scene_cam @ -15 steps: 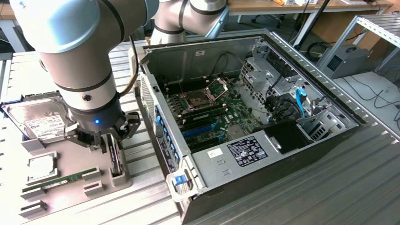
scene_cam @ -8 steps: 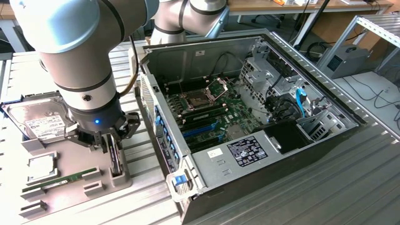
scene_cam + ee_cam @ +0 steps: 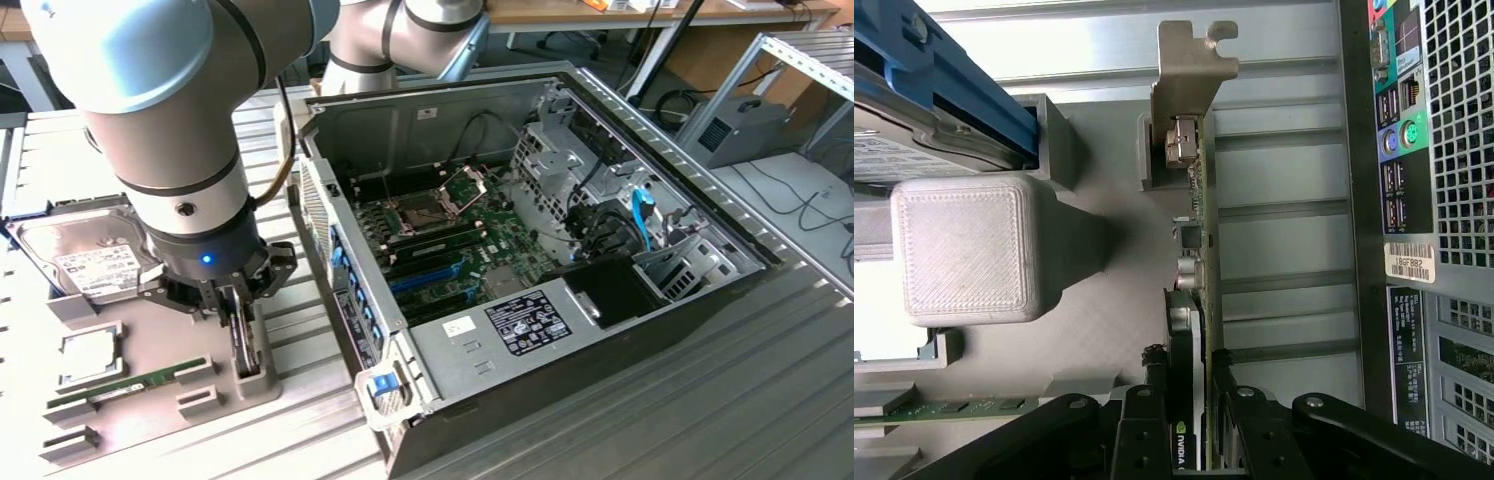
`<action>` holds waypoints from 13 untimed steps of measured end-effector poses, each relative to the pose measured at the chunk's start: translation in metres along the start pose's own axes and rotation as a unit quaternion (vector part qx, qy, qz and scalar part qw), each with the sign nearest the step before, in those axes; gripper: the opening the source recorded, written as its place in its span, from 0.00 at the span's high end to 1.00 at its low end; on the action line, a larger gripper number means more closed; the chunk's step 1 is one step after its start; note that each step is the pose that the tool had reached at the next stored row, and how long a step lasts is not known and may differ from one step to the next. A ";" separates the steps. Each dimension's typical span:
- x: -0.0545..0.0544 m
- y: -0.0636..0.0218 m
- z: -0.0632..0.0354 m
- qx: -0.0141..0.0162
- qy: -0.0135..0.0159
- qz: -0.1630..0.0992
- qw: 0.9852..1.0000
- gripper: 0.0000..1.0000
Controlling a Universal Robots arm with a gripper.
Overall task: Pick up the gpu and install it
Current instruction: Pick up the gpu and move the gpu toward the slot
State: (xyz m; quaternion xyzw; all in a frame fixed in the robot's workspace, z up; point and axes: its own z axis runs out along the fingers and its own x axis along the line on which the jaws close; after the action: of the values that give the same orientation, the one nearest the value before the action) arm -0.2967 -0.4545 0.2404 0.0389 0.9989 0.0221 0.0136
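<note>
The gpu point(image 3: 1194, 250) stands on edge in a grey holder point(image 3: 254, 375), its silver end bracket point(image 3: 1194, 60) at the far end and the black cooler facing one side. In the exterior view the gpu point(image 3: 244, 345) shows as a thin dark card to the left of the open computer case point(image 3: 747, 270). My gripper point(image 3: 238, 300) hangs straight down over it. In the wrist view my gripper point(image 3: 1187, 365) straddles the card, one black finger point(image 3: 1154, 360) against each face. The card still sits in its holder.
On the grey fixture plate point(image 3: 160, 430) lie a silver hard drive point(image 3: 87, 255), a processor chip point(image 3: 87, 355) and a narrow green memory stick point(image 3: 127, 385). The motherboard point(image 3: 441, 240) lies exposed inside the case. The case's rear panel point(image 3: 1424, 200) stands close beside the card.
</note>
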 end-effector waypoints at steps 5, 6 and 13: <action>0.000 0.0000 -0.0006 0.000 0.000 0.000 1.000 0.73; 0.000 0.0001 -0.0011 0.000 0.000 0.000 1.000 0.73; 0.000 0.0001 -0.0025 0.000 0.000 0.000 1.000 0.73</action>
State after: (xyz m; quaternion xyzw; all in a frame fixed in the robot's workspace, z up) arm -0.2967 -0.4545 0.2428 0.0389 0.9989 0.0221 0.0136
